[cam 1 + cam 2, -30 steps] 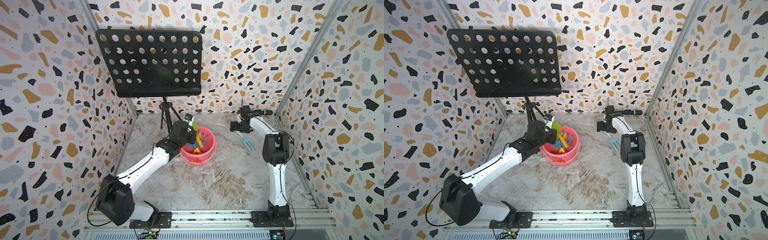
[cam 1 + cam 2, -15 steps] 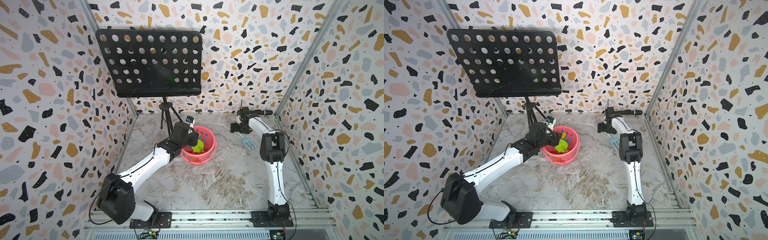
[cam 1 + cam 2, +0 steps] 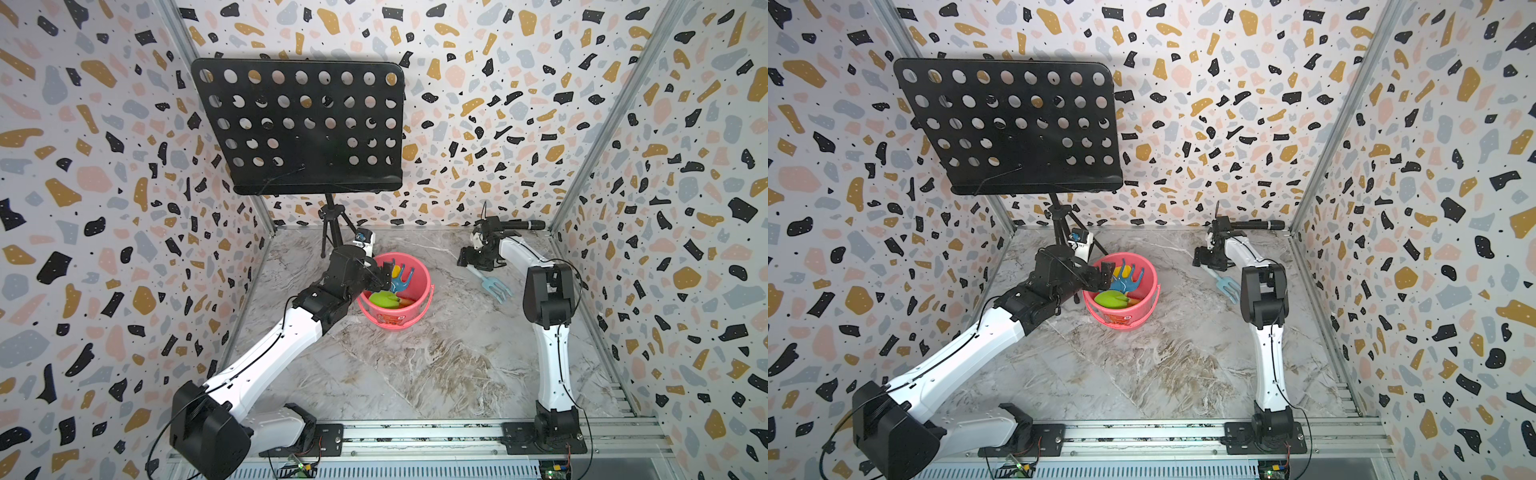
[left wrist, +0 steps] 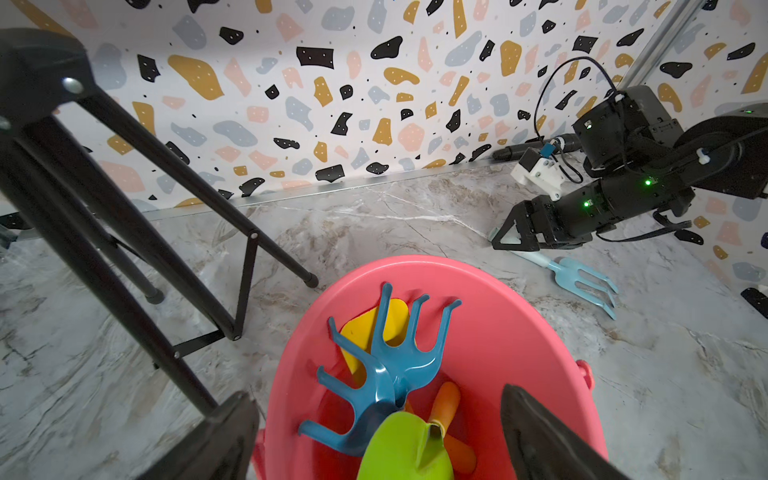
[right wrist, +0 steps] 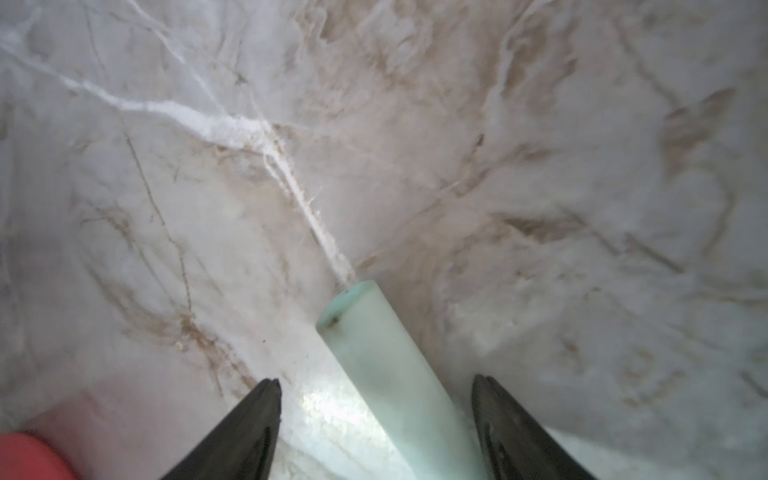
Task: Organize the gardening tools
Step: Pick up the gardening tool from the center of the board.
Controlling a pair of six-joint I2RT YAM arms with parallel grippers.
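We count four of the five tools as already sorted. In the bucket (image 3: 395,318) lie the blue rakes (image 4: 409,357), one across the other, with the yellow shovel (image 4: 359,345) behind them and the green spade (image 4: 403,449) in front. An orange handle shows beside the spade.

The left tool (image 4: 378,395) hangs over the left rim of the bucket. Its fingers are spread wide with nothing between them, so we take that drop-off as done.

What is left is the pale rake (image 3: 496,286). It lies flat on the surface (image 3: 415,374), well apart from the bucket on the right side, its tines pointing away from the right tool (image 3: 465,262). That tool is down at the handle end. In the right wrist view its fingers (image 5: 249,415) stand either side of the pale handle (image 5: 386,353), one finger close to it and one with a clear gap. So the right tool is open around the handle and not yet gripping it.

We judge the job nearly finished. The grasp on this last rake has to be made, then the lift, the carry across to the bucket and the release. Nothing on the surface between the rake and the bucket blocks that path.
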